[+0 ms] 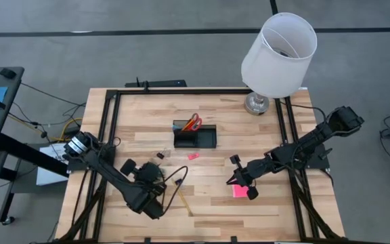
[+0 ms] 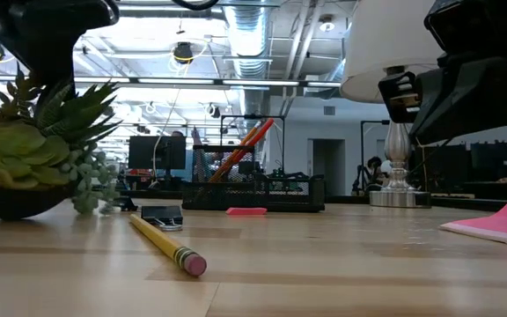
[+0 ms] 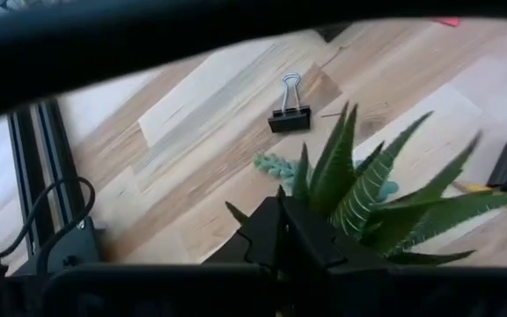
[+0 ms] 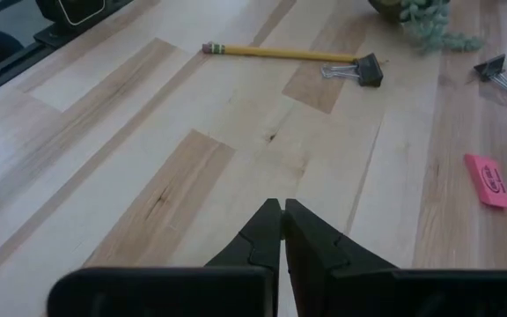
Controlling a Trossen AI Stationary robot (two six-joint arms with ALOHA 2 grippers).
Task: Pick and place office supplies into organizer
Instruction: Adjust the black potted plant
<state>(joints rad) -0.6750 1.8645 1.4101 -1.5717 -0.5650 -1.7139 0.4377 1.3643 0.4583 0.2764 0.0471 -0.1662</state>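
The black organizer stands at the table's far middle, with red-handled scissors and an orange pen upright in its box. A pink eraser lies just in front of it. A yellow pencil and black clips lie near the green plant. My left gripper is shut, right at the plant. My right gripper is shut and empty above the table, by the pink sticky pad. My left gripper's shut fingertips stand at the base of the plant's leaves. The gripper itself hides that place, so I cannot tell whether they touch it.
A white-shaded lamp stands at the far right corner. Another clip lies beyond the plant, toward the organizer. The plant sits in a dark bowl at the near left. The pencil and a black clip lie between the two arms.
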